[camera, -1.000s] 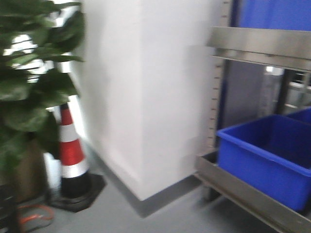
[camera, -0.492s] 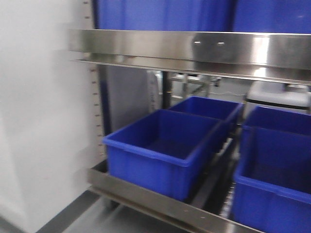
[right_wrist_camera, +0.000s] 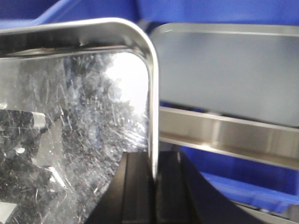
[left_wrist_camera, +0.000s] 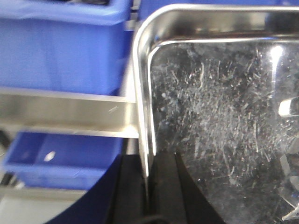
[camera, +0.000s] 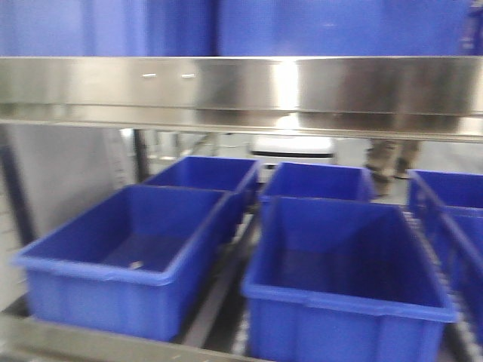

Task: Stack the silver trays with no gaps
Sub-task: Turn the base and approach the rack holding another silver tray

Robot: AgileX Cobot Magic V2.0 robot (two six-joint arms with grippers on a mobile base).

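Observation:
A scratched, shiny silver tray [left_wrist_camera: 219, 116] fills the left wrist view. My left gripper [left_wrist_camera: 147, 159] is shut on its left rim, one black finger on each side of the thin wall. The right wrist view shows the same kind of scratched tray [right_wrist_camera: 84, 102], and my right gripper [right_wrist_camera: 154, 157] is shut on its right rim. A second silver tray [right_wrist_camera: 229, 70] with a duller inside lies beyond, above the steel band. Neither the trays nor the grippers show in the front view.
A rack stands straight ahead, with a wide brushed-steel band [camera: 241, 87] across the top and several blue bins [camera: 128, 256] in rows below. Blue bins [left_wrist_camera: 60, 51] and the steel band [left_wrist_camera: 60, 112] lie behind the held tray; the band [right_wrist_camera: 233, 135] crosses the right wrist view too.
The front view has swung right, from a white wall, plant and striped cone to the rack. The blue bins now fill the frame head-on.

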